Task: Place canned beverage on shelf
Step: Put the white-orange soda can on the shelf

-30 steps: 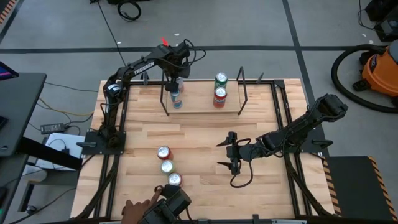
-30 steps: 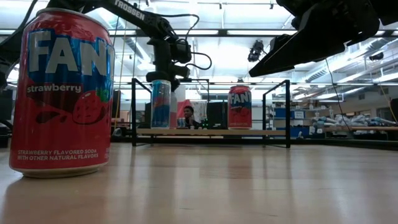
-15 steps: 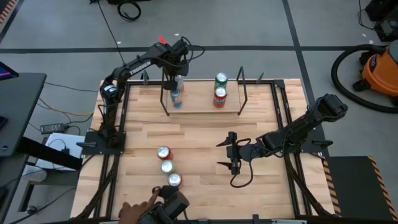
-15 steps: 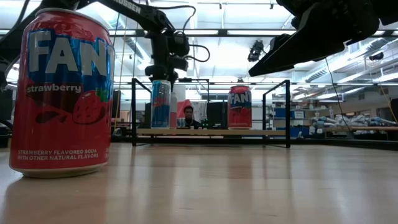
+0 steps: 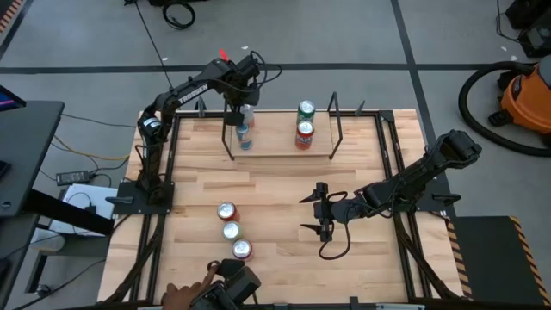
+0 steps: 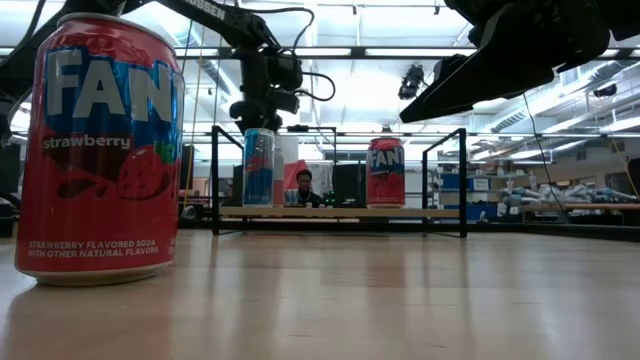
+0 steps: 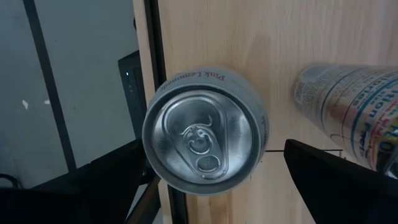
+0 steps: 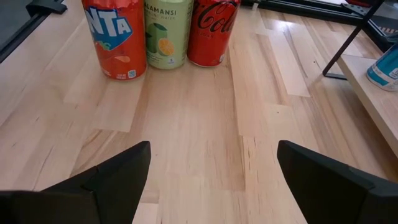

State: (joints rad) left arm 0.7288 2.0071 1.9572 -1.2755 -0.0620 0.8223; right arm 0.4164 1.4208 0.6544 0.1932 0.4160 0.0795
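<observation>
The left gripper (image 5: pixel 244 96) hung above the shelf's (image 5: pixel 275 148) left end, fingers spread wide around nothing, directly over a pink lemonade can (image 7: pixel 205 138) standing upright on the plank beside a blue can (image 5: pixel 244 135). Two more cans (image 5: pixel 305 129) stood further along the shelf. Three cans (image 5: pixel 232 230) waited in a row on the table (image 5: pixel 275 185). The right gripper (image 5: pixel 317 215) hovered mid-table, jaws wide and empty.

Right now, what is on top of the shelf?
The shelf carries four cans: two at its left, under the open left tool, two at its right. Their far sides are hidden.
</observation>
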